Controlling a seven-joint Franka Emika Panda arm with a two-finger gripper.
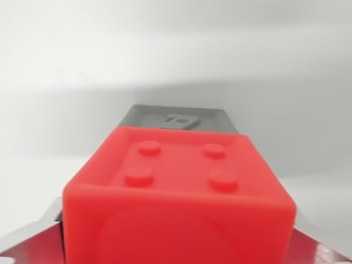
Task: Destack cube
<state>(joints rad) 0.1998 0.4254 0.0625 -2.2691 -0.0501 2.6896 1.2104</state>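
Note:
A red cube (179, 192) with four round studs on its upper face fills the lower half of the wrist view, very close to the camera. My gripper (177, 239) has its grey fingers (34, 237) at the cube's left and right sides, open around it. Just beyond the red cube's far edge shows the top of a grey cube (179, 116) with a small recess in it. The red cube hides most of the grey one, so I cannot tell whether the two are touching.
A plain white surface (176, 49) stretches around and beyond both cubes, with a soft shadow on the wrist view's right.

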